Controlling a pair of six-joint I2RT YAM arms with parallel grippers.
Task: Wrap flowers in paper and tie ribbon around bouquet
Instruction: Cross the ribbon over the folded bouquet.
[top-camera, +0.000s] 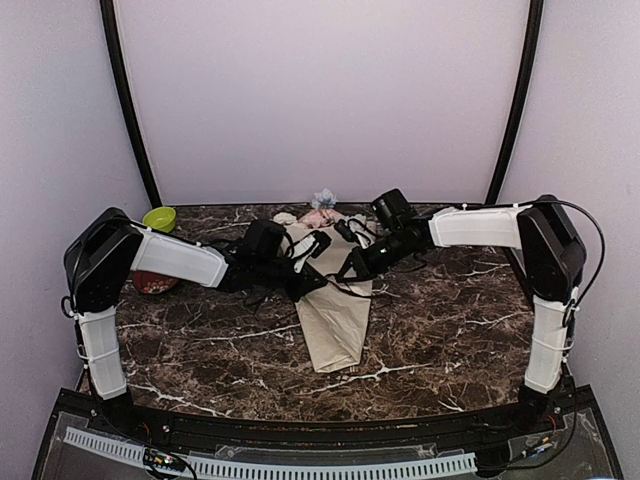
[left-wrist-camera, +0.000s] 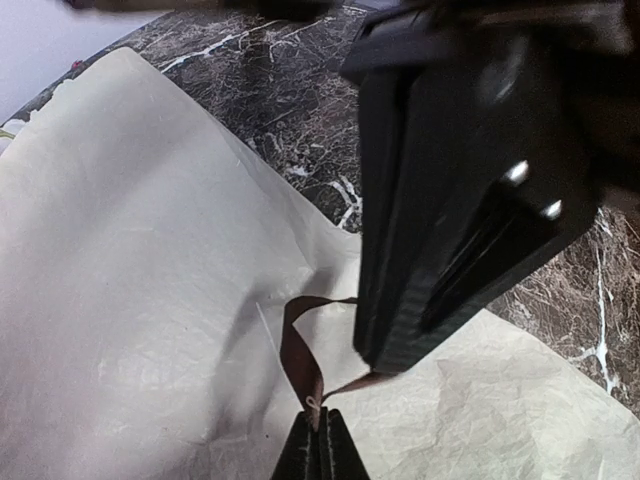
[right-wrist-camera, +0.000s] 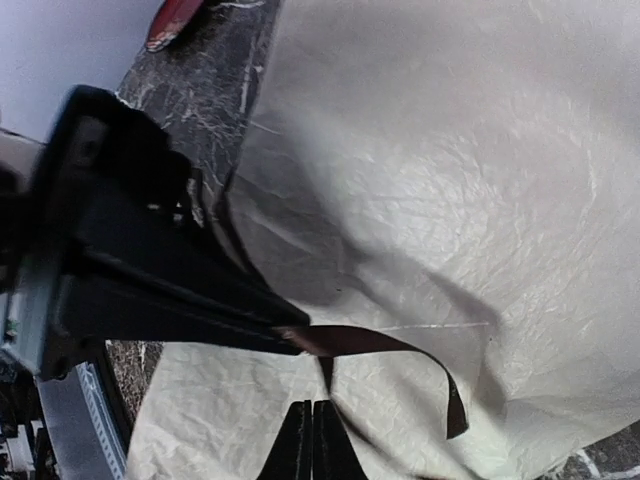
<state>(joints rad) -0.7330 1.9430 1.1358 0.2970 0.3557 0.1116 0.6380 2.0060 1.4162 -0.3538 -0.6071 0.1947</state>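
The bouquet (top-camera: 335, 320) lies on the marble table, a beige paper cone with its narrow end toward me. Pink, white and pale blue flowers (top-camera: 322, 200) show at its far wide end. Both grippers meet over its middle. My left gripper (left-wrist-camera: 322, 435) is shut on the brown ribbon (left-wrist-camera: 298, 355), which loops up above the paper (left-wrist-camera: 140, 280). My right gripper (right-wrist-camera: 313, 425) is shut too, with a thin strand of ribbon (right-wrist-camera: 380, 342) running down into its tips. The ribbon's free end curls off to the right. From above, the left gripper (top-camera: 322, 280) and right gripper (top-camera: 348, 272) nearly touch.
A green bowl (top-camera: 160, 218) stands at the far left of the table (top-camera: 450, 330). A reddish dish (top-camera: 155, 283) sits partly under my left arm. Black curved posts rise at the back corners, against pale walls.
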